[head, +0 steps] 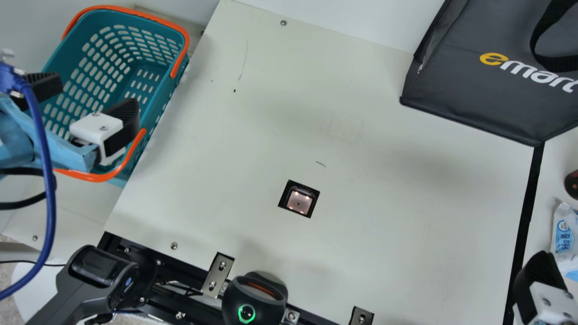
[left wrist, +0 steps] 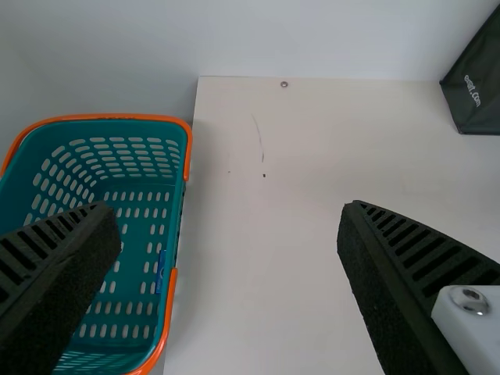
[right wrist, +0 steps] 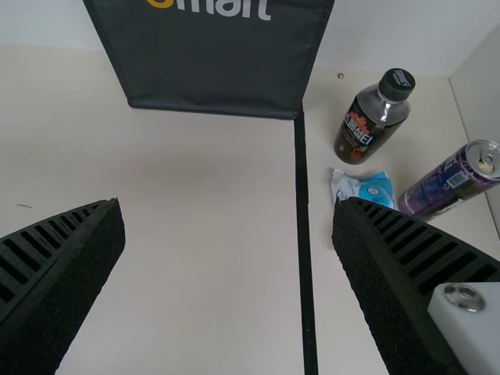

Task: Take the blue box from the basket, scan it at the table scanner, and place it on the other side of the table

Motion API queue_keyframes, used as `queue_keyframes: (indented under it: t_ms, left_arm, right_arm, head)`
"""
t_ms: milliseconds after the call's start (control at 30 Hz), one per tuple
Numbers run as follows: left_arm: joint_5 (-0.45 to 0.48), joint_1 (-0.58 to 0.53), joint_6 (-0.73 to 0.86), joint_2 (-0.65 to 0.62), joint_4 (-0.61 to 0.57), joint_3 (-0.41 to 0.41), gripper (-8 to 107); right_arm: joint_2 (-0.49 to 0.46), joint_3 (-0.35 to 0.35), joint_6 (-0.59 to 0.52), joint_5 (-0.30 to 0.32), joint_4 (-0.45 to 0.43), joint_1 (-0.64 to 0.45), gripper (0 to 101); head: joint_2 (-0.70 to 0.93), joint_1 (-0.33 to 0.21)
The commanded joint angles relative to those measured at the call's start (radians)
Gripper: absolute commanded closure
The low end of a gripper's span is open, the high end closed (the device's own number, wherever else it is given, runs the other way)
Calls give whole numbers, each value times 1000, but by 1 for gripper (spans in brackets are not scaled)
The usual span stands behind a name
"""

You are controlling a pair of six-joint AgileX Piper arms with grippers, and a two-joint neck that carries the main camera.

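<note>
My left gripper [head: 92, 97] is over the teal basket [head: 180, 76] at the main view's left, its fingers wide apart with nothing between them. In the left wrist view the left gripper [left wrist: 226, 258] also stands open, and a small blue box [left wrist: 160, 271] rests against the side wall inside the basket [left wrist: 181, 211]. At the main view's lower right corner is a finger of my right gripper [head: 539, 280]; in the right wrist view the right gripper [right wrist: 226, 258] is open and empty. The table scanner [head: 299, 201] is a lit square window set in the table [head: 384, 225].
A dark bag [head: 469, 99] stands at the table's far right. Beyond the black strip [head: 526, 216] are a blue-white packet [right wrist: 367, 189], a dark bottle [right wrist: 370, 121] and a purple can [right wrist: 449, 183]. A handheld scanner [head: 95, 280] and a black device [head: 255, 298] sit at the near edge.
</note>
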Motion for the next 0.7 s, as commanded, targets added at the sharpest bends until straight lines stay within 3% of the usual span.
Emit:
queue_keyframes:
  t_ms: [0,300,667]
  left_arm:
    - [-1,-1,-1,1,1,0,9]
    - [-5,68,-79,34,-13,7,9]
    - [-49,291,-67,131,-88,10,9]
  right_arm:
    - [0,0,0,0,0,0,6]
    - [0,0,0,0,0,0,6]
    - [0,0,0,0,0,0,6]
  head:
    - [4,-27]
    - [4,-27]
    - [4,-27]
